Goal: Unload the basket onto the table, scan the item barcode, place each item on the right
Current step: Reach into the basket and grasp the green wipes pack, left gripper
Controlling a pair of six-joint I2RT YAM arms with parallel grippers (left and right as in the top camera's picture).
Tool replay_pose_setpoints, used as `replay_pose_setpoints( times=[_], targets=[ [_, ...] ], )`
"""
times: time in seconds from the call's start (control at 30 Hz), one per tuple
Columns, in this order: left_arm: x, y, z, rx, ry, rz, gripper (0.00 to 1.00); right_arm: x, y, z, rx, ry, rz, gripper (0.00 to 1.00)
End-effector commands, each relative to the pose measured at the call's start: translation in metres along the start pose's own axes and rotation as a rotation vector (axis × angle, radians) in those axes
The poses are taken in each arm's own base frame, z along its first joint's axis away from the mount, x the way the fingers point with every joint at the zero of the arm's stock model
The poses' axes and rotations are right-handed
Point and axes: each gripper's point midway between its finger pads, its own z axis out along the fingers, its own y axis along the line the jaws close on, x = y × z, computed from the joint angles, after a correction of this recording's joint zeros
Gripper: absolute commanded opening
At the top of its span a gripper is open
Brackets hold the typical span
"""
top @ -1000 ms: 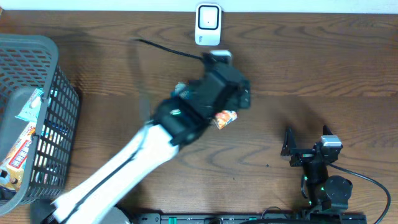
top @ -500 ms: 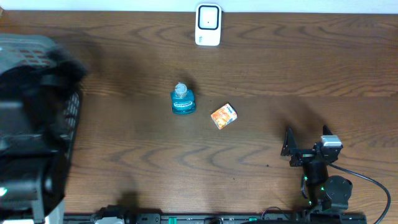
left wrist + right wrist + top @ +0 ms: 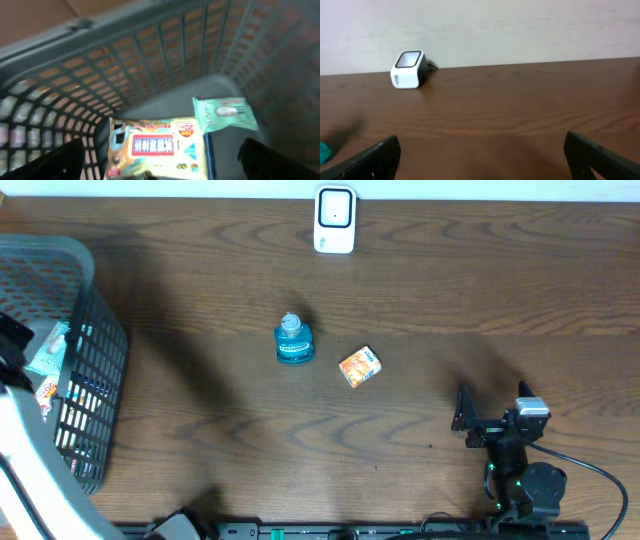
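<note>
Left end effector [image 3: 167, 167] is empty with jaws wide apart, above the basket [image 3: 150, 50]. The packet [image 3: 157, 147], likely the next item, lies in the basket well below the fingers, long axis in line with the gap. Right end effector [image 3: 492, 415] is open, empty and well apart, so the left is nearer.

A brown wooden table [image 3: 200, 270] fills the view from above. Dark wavy lines run across its top. A grey plastic basket [image 3: 97, 375] stands at the left edge of the table. Its walls are a grid of little square holes, and its rim is thick and smooth. Behind the far edge of the table is a plain pale wall [image 3: 520, 25].
</note>
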Motion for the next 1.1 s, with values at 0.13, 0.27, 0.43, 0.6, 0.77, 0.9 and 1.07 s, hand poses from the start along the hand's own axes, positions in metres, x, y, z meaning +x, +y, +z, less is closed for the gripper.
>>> replay_pose_setpoints(
  times=[0.13,0.27,0.43,0.6,0.77,0.9,1.07],
  targets=[
    [0.026,-0.076,0.08,0.367,0.126,0.48,0.98,0.001,0.002,0.0,-0.008,0.002,0.008,0.99],
    [0.046,-0.097,0.119,0.428,0.165,0.633,0.98,0.001,0.002,0.0,-0.008,0.002,0.008,0.99],
    [0.078,-0.11,0.168,0.456,0.233,0.77,0.98,0.001,0.002,0.0,-0.008,0.002,0.008,0.99],
    [0.096,-0.116,0.201,0.455,0.255,0.85,0.98,0.001,0.002,0.0,-0.008,0.002,0.008,0.99],
    [0.102,-0.123,0.222,0.462,0.234,0.903,0.98,0.001,0.002,0.0,-0.008,0.002,0.008,0.99],
    [0.114,-0.125,0.238,0.466,0.253,0.903,0.98,0.001,0.002,0.0,-0.008,0.002,0.008,0.99],
    [0.145,-0.12,0.249,0.482,0.357,0.911,0.98,0.001,0.002,0.0,-0.008,0.002,0.008,0.99]
  ],
)
